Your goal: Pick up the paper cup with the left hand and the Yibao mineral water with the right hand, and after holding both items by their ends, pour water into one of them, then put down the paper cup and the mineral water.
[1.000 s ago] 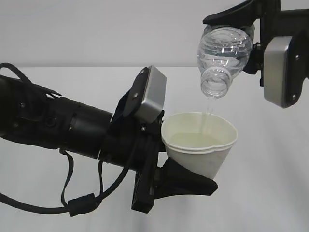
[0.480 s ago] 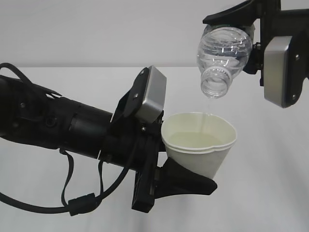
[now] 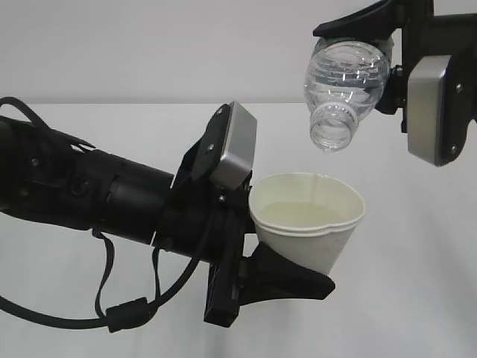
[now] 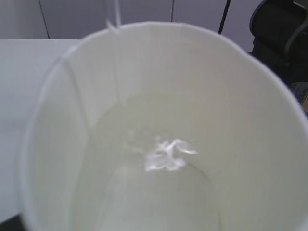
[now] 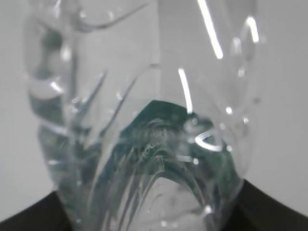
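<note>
The white paper cup (image 3: 313, 231) is held in the air, upright, with my left gripper (image 3: 287, 239) shut on its lower part; one black finger (image 3: 294, 282) runs under it. Water lies in the cup (image 4: 159, 96), rippling, and a thin thread of it runs down the inner wall. Above the cup's far rim the Yibao mineral water (image 3: 344, 78) hangs mouth-down at a slant, uncapped, some water still inside. My right gripper (image 3: 376, 60) is shut on the bottle's body. In the right wrist view the clear bottle (image 5: 144, 134) fills the frame, with a bit of green label showing through it.
A white table (image 3: 417, 298) lies below both arms, with a pale wall behind. Black cables (image 3: 112, 313) hang under the left arm. In the left wrist view a dark chair (image 4: 284, 29) stands at the far right.
The stream from the bottle's mouth into the cup has thinned and no longer shows in the exterior view. Both arms, the cup and the bottle have kept their places.
</note>
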Available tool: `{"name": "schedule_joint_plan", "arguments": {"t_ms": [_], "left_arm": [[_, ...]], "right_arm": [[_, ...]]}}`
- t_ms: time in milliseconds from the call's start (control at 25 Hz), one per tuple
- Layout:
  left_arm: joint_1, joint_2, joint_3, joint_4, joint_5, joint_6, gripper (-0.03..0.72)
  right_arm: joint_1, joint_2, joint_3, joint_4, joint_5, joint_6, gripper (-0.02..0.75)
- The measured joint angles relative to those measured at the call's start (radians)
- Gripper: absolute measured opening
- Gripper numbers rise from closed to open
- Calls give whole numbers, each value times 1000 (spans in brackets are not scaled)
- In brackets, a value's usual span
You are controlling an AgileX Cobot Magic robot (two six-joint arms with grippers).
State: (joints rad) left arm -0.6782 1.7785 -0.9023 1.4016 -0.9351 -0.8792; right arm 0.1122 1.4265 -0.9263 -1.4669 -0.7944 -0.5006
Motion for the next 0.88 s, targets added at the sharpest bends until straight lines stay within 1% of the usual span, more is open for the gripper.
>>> {"name": "schedule_joint_plan", "arguments": {"t_ms": [880], "left_arm": [[0,0,0,-3,2,0,426]], "right_arm": [[0,0,0,0,-17,0,421]]}}
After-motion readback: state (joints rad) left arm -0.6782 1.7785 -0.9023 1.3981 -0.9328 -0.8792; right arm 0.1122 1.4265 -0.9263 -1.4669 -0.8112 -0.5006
